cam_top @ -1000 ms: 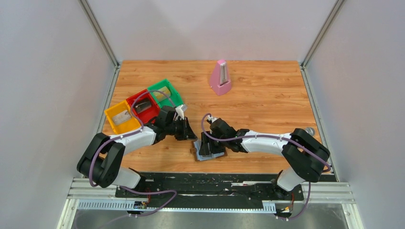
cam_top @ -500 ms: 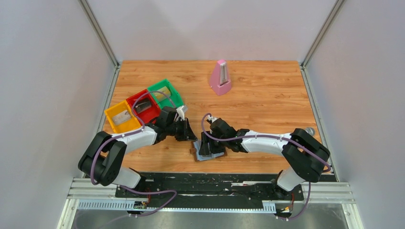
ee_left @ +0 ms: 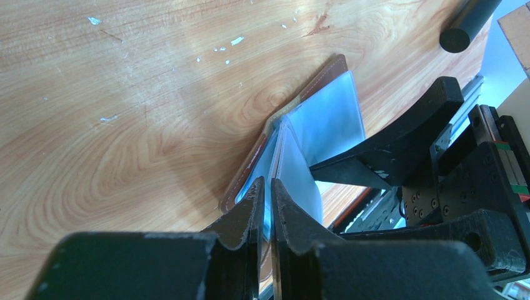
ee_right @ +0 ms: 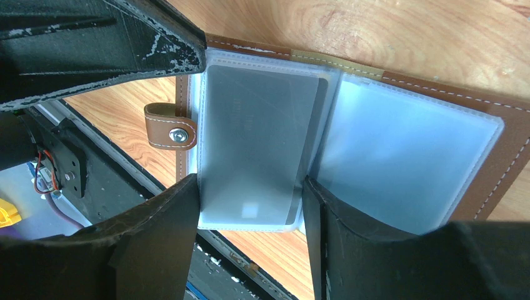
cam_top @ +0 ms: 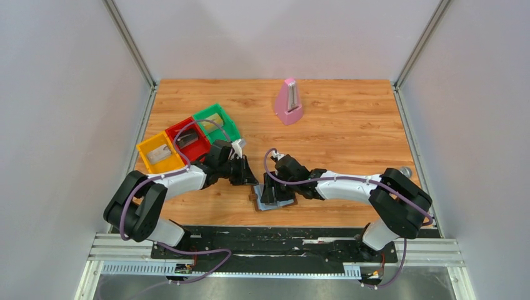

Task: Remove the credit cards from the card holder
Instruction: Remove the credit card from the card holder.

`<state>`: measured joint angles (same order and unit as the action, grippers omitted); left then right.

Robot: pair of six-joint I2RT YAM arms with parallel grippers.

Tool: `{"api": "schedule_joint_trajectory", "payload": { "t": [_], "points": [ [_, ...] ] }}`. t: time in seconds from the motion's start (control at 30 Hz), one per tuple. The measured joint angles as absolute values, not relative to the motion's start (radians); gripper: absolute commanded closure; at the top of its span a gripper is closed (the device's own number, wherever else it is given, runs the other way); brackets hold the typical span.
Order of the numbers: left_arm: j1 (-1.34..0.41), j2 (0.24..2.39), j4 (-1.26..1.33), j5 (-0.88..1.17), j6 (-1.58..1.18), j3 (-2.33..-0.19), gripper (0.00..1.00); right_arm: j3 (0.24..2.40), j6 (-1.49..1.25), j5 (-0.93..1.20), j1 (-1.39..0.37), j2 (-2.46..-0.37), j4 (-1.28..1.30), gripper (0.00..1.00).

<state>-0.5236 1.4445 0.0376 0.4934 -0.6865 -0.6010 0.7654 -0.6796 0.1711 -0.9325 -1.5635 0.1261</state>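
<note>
The holder (ee_right: 406,162) lies open at the near edge of the table (cam_top: 350,131), about midway between left and right. One grey card (ee_right: 262,137) shows in its left sleeve. The right gripper (ee_right: 250,181) stands over it with jaws apart, a finger on either side of that sleeve, seemingly pinning the holder down. The left gripper (ee_left: 267,187) sits just to the far left, its jaws almost together at a raised sleeve edge. A pale sliver shows in the slit, but I cannot tell whether they nip sleeve, card or nothing.

If the left jaws have only plastic, a pull lifts the sleeve and leaves the card inside. If the right fingers bear on the card itself (likely enough, given how closely they flank it), it jams. A hard tug could drag the holder off the near edge, and the two grippers, so close together, could knock each other
</note>
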Motion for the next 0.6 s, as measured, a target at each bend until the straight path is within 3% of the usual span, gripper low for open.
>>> {"api": "schedule_joint_trajectory", "payload": {
  "t": [0.6],
  "points": [
    [-0.529,1.434,0.025,0.478,-0.690,-0.601,0.83,0.765,-0.683,0.171,-0.933,-1.563,0.125,0.51]
  ]
}}
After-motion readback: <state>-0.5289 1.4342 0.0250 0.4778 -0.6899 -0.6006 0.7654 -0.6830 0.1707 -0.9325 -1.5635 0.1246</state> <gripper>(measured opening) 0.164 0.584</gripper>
